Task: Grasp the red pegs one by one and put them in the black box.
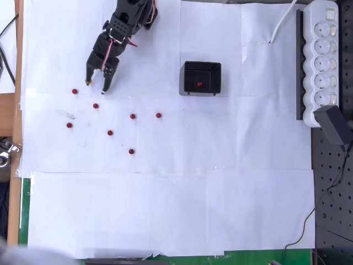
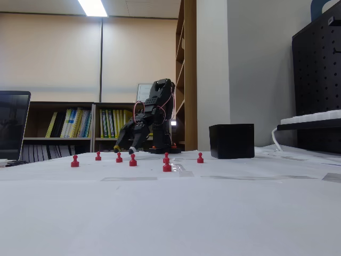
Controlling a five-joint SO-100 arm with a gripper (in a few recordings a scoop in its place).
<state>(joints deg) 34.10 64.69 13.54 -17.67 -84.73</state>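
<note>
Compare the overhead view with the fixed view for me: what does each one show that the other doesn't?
Overhead alone looks into the black box, where one red peg lies, and shows a white power strip along the right edge. The fixed view alone shows the pegs' upright knobbed shape, bookshelves behind the table, and a ceiling light. Both show the gripper with fingers spread, empty, beside the loose pegs on white paper.
</note>
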